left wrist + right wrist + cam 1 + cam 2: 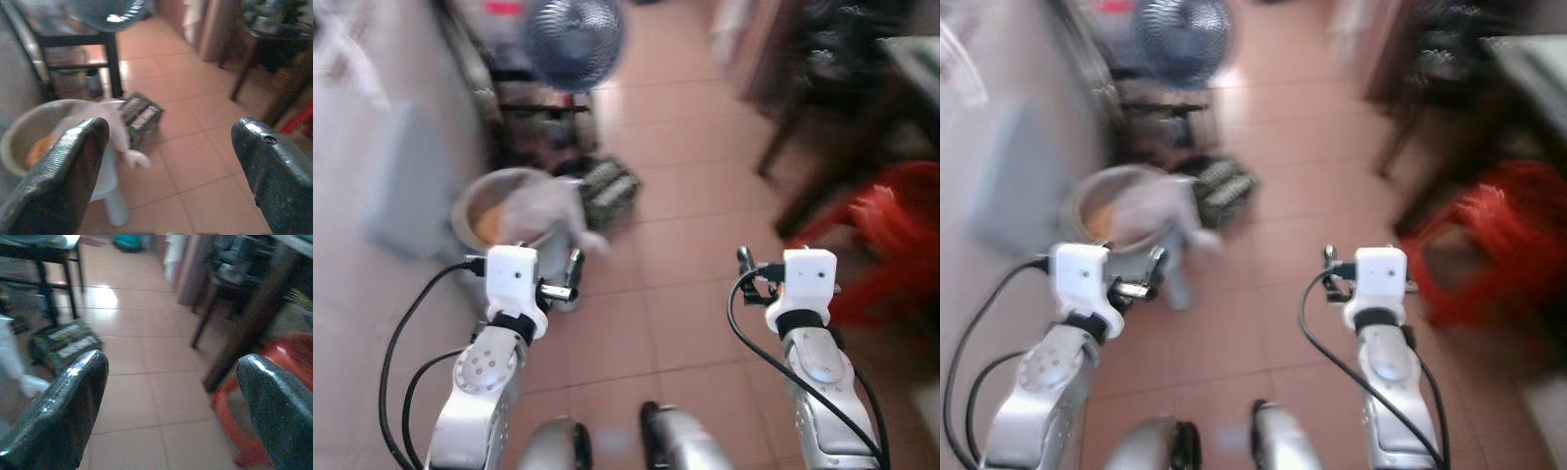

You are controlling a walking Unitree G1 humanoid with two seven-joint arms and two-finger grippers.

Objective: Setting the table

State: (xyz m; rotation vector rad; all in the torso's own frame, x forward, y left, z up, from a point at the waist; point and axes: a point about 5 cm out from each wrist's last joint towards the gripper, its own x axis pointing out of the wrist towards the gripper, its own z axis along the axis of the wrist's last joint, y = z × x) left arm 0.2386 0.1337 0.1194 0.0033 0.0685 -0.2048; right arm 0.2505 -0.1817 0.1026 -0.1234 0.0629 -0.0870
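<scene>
blur: head views smeared | red chair (886,245) cut by right edge | basin (34,142) contents unclear, possibly food

A blurred dark wooden desk (254,328) stands ahead on the right, on the terracotta tile floor (675,294). A red plastic chair (881,245) sits just beside its leg. Items on top are too blurred to identify.

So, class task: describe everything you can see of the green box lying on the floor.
The green box looks like a printed cardboard carton, dark green with pale lettering too blurred to read. It lies flat on the reddish tiled floor, turned at an angle to the tile lines, beside the round basin and near the black stand's leg. Neither gripper touches it.
</scene>
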